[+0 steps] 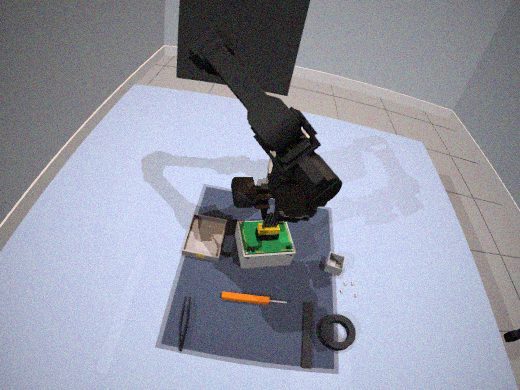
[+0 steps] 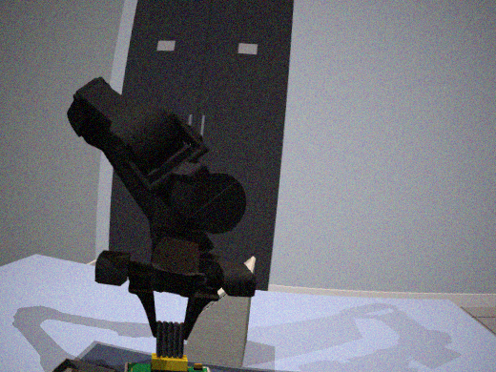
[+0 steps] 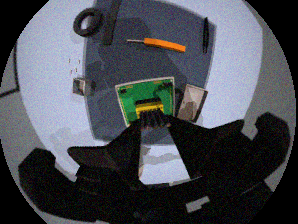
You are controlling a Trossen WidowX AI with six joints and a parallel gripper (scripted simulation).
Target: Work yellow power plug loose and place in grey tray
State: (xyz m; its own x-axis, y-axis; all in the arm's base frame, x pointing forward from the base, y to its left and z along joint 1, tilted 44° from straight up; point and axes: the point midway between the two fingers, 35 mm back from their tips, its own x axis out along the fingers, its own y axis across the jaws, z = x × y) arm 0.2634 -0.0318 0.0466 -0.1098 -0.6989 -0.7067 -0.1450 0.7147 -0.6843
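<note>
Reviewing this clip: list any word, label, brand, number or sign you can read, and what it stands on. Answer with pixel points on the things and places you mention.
No text can be read in any view.
Two pale blank-looking plates on the dark cabinet (image 1: 240, 40) (image 2: 205, 86): no lettering visible.
Small yellow mark on the grey tray (image 1: 220, 238) (image 3: 202, 95): too small to tell whether it has writing.
</note>
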